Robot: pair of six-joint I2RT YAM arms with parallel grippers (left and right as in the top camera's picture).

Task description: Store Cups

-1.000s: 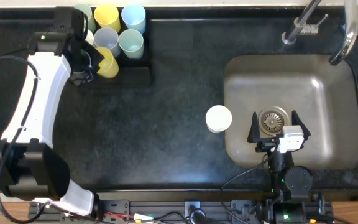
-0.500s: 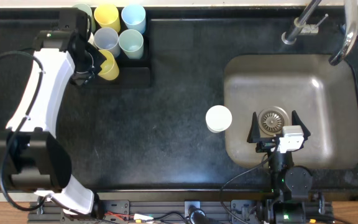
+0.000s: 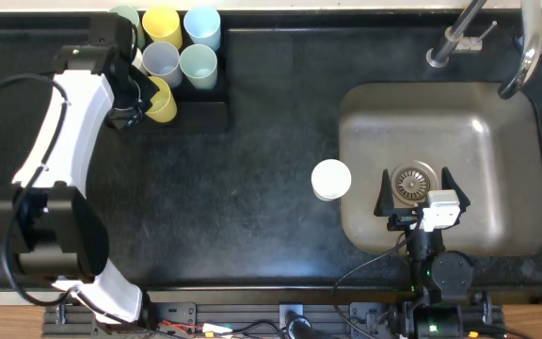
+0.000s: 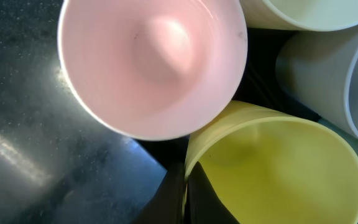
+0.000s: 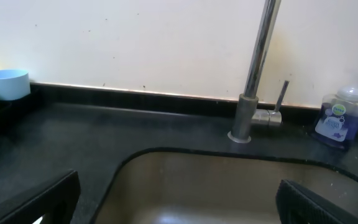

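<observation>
One yellow cup [image 4: 278,168] is pinched by my left gripper [image 4: 184,196]; my right gripper [image 3: 417,191] hangs open over the sink [image 3: 497,141].

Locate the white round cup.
Top view: the white round cup stands alone on the black countertop, right of centre, just beside the left rim of the steel sink.

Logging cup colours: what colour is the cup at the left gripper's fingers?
Yellow; the cup shows best in the left wrist view.
</observation>
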